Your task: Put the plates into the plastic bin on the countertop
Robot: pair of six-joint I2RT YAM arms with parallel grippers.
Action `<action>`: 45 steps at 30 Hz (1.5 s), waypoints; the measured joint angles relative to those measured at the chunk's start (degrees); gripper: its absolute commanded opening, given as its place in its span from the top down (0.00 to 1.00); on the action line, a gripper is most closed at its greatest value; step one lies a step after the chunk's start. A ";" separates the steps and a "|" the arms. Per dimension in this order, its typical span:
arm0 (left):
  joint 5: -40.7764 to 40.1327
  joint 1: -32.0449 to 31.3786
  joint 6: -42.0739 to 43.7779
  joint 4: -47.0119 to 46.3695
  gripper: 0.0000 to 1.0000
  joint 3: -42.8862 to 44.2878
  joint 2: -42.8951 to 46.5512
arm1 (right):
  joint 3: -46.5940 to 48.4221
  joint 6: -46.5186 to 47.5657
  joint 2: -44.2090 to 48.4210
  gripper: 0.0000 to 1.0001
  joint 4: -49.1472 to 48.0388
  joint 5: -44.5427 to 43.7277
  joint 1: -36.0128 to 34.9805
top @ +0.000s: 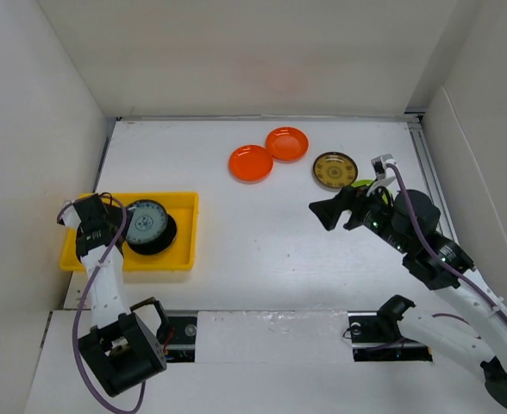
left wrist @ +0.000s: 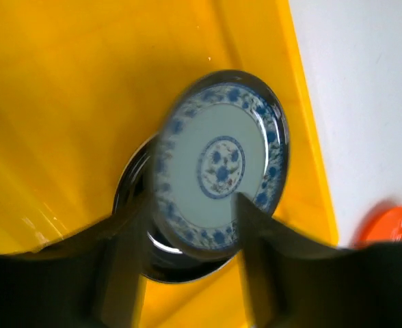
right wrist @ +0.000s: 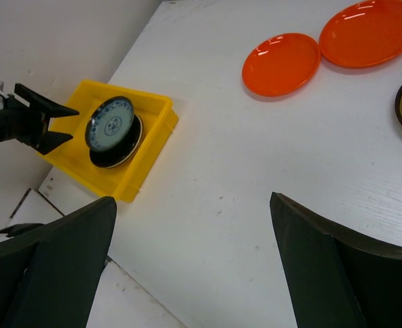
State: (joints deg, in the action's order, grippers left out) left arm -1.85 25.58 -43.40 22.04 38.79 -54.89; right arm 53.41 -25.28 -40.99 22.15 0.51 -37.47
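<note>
Yellow plastic bin [top: 154, 262] sits at the left side of the white worktop [top: 262, 250], against the left wall. Inside it, toward its right half: a black plate [top: 163, 241] with the blue-patterned plate [top: 146, 222] on top. The wrist views show the patterned one tilted, not flat on the black one; it is blurred in the left wrist view.

Left pincer [right wrist: 74, 121] over the left part of the bin, jaws spread and pointing right at the patterned plate. Tips just beside its rim, grasping nothing.

Right pincer [top: 322, 214] right of centre, above bare worktop, jaws wide apart, nothing between them.

Far centre: two orange plates [top: 251, 163] [top: 287, 144], rims touching or nearly so, the right one slightly farther back. Just right of them, a dark gold-patterned plate [top: 334, 170], lying flat. A sliver of lime green plate [top: 363, 184] shows near that one, mostly hidden behind the right arm.
</note>
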 measured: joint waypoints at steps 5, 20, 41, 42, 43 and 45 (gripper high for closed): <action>3.17 0.00 1.03 -0.59 0.12 0.00 1.46 | -0.76 -0.13 -4.31 0.00 -3.58 0.00 0.00; 22.49 0.00 11.74 -0.11 0.00 4.04 7.61 | 1.29 -11.34 -54.93 0.04 -23.39 4.13 5.75; 33.24 -0.02 15.65 -3.28 0.00 4.00 7.58 | 28.83 -29.22 -85.68 0.54 -34.42 5.60 12.02; 33.22 -0.02 15.65 -3.32 0.00 3.98 7.56 | 29.68 -29.55 -86.29 0.55 -34.14 5.68 12.33; 33.22 -0.02 15.65 -3.37 0.00 4.00 7.50 | 30.29 -29.86 -86.88 0.57 -33.94 5.73 12.46; 33.22 -0.02 15.65 -3.41 0.00 3.98 7.26 | 31.80 -30.47 -87.78 0.63 -32.98 6.21 12.92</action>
State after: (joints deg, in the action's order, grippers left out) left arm 31.38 25.56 -27.75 18.63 42.76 -47.64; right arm 85.21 -55.75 -128.77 -10.83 6.72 -24.56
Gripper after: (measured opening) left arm 0.993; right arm 0.419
